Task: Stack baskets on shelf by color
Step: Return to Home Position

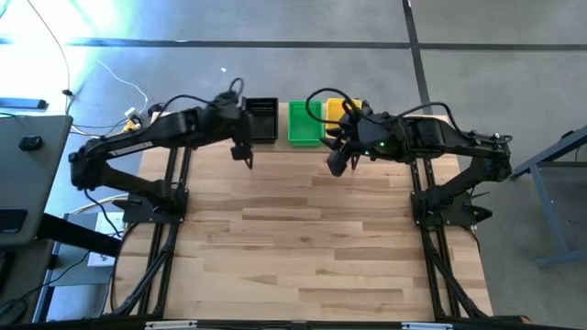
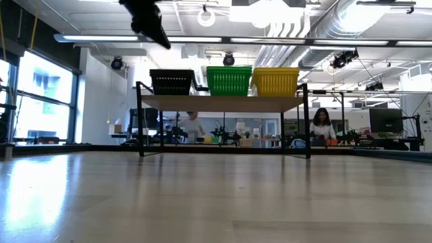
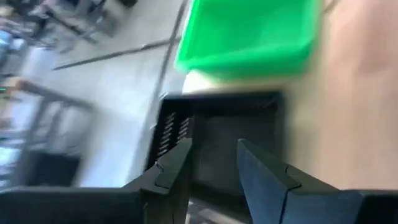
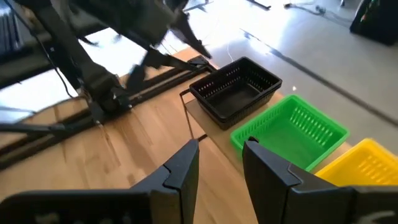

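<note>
The shelf [image 2: 223,102] stands at the table's far edge on its black legs. On its wood top sit black baskets [image 2: 171,82], green baskets [image 2: 229,80] and yellow baskets [image 2: 275,81], side by side from left to right; how many are nested in each I cannot tell. My left gripper [image 1: 243,156] [image 3: 211,149] hangs open in the air just near of the black baskets [image 3: 217,127]. My right gripper [image 1: 337,167] [image 4: 221,149] is open too, raised in front of the green baskets [image 4: 292,130] and yellow baskets [image 4: 367,165].
The butcher-block tabletop [image 1: 312,238] stretches from the shelf to the near edge. Arm bases and cables stand at the left side [image 1: 147,197] and right side [image 1: 449,206]. Beyond the shelf, people sit at desks [image 2: 322,128] in the room.
</note>
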`<state>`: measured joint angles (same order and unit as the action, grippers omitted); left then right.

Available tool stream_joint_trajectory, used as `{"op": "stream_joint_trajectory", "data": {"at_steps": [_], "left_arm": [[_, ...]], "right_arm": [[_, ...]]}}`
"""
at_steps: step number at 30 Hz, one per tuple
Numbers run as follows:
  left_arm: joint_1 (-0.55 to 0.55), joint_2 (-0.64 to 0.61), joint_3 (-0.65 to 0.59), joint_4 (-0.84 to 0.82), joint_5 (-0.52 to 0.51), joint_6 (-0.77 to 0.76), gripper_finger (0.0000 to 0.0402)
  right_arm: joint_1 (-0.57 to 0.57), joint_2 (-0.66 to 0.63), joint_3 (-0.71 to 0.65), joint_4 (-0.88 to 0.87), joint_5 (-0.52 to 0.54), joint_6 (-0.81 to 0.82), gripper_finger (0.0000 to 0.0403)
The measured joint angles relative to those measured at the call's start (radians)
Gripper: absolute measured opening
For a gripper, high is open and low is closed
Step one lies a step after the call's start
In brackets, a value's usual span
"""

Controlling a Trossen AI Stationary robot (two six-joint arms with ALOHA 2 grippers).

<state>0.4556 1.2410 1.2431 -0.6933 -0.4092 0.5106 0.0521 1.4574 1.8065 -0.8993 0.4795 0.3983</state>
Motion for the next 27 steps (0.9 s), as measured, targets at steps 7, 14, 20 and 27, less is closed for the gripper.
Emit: {"op": "stream_joint_trajectory", "data": {"at_steps": [7,14,20,27], "left_arm": [[-0.026,-0.149,-0.068,0.017,0.362,-0.325,0.0117],[-0.089,-0.354,-0.347,0.192,0.361,-0.477,0.0117],[-0.163,-0.523,-0.557,0.294,0.284,-0.599,0.0117],[-0.246,-0.729,-0.775,0.425,0.214,-0.667,0.0117]], "right_arm": [[-0.021,0.000,-0.004,-0.061,0.037,-0.104,0.0110],[-0.068,0.000,-0.005,-0.137,0.018,-0.091,0.0110],[-0.115,0.004,-0.005,-0.132,-0.025,-0.119,0.0110],[-0.165,0.011,-0.005,-0.131,-0.074,-0.138,0.0110]]}}
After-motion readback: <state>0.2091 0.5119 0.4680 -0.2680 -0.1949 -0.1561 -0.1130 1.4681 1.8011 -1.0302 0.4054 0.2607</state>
